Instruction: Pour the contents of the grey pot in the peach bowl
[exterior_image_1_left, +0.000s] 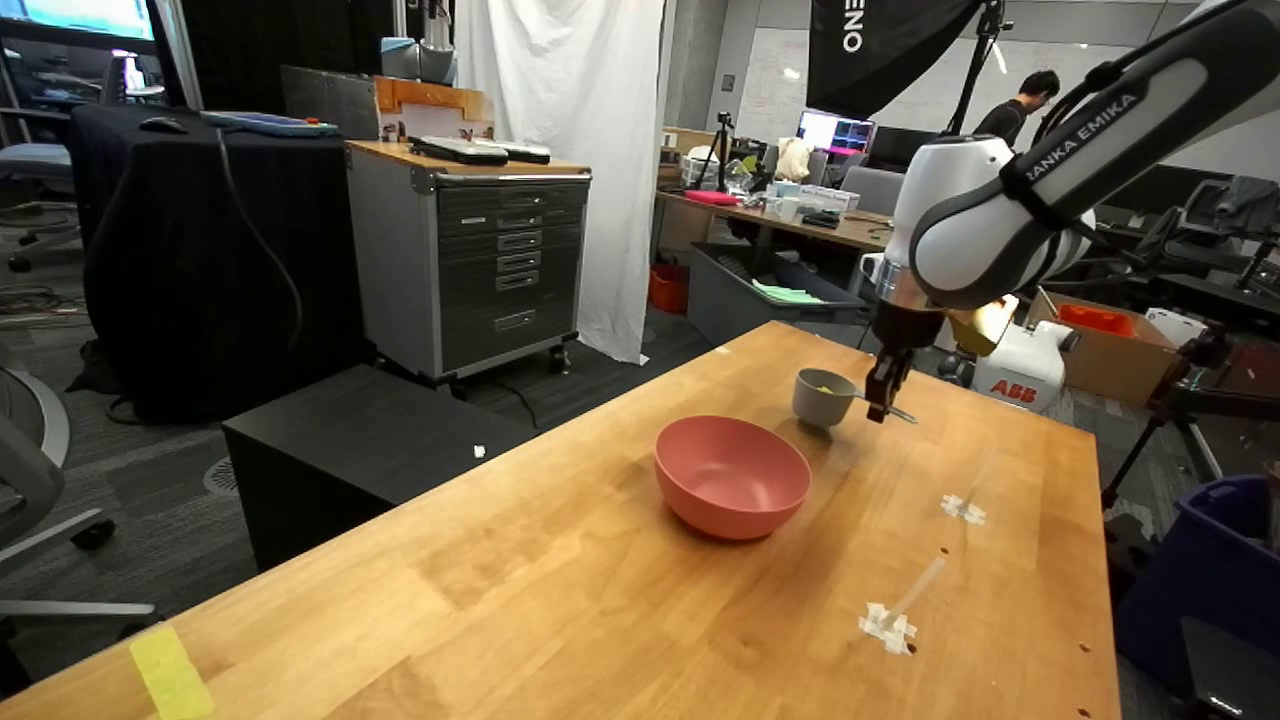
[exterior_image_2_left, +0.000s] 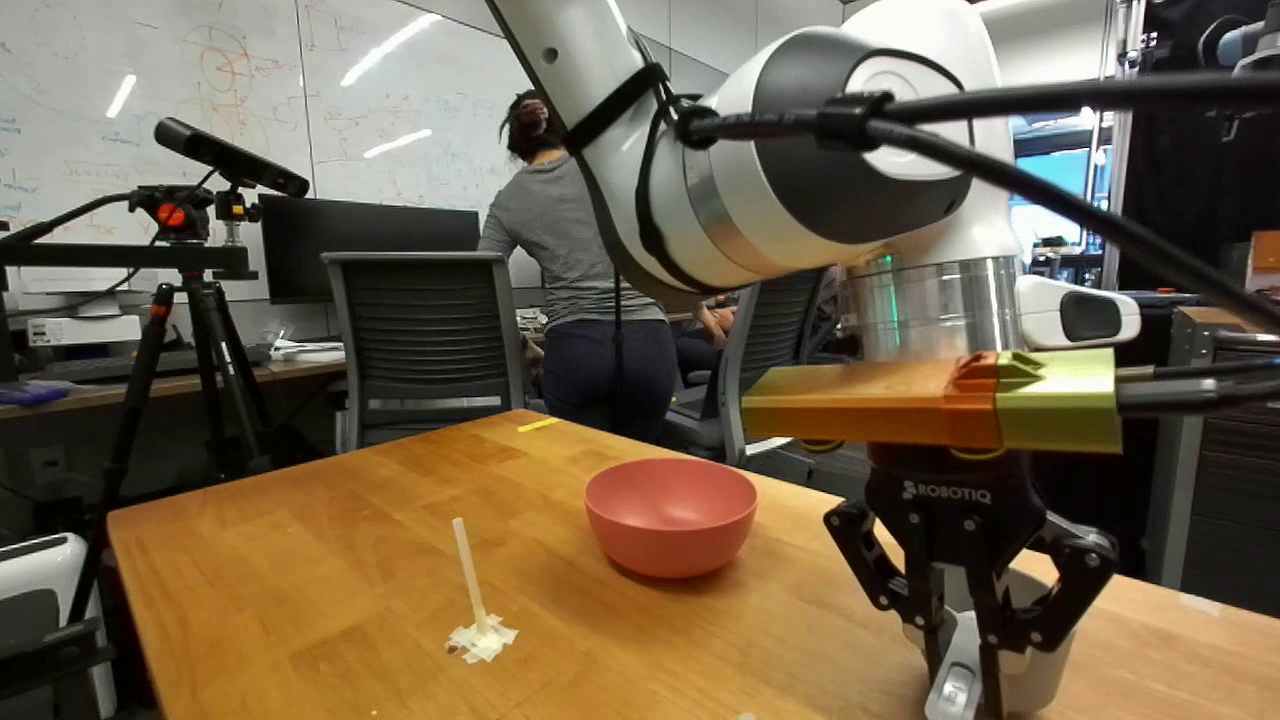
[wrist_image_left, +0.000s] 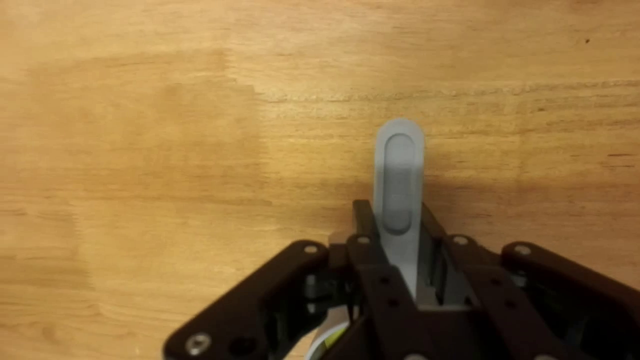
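Observation:
The grey pot (exterior_image_1_left: 820, 404) is upright at the table's far part in an exterior view, just beyond the peach bowl (exterior_image_1_left: 733, 482). Whether its base touches the wood or hangs slightly above, I cannot tell. Small yellow contents (exterior_image_1_left: 826, 389) show inside its rim. My gripper (wrist_image_left: 393, 206) is shut on the pot's handle (wrist_image_left: 398, 175), whose rounded end sticks out past the fingertips. The wrist view gives only a sliver of the pot's rim, the rest being behind the gripper. In an exterior view the gripper (exterior_image_2_left: 962, 680) covers much of the pot, while the bowl (exterior_image_2_left: 670, 520) appears empty.
One pale straw stands taped to the wooden table, with a farther tape patch (exterior_image_1_left: 963, 509). Yellow tape (exterior_image_1_left: 170, 672) marks a table corner. A black box (exterior_image_1_left: 375, 450) stands beside the table's long edge. Cables (exterior_image_2_left: 1050, 185) hang along the arm.

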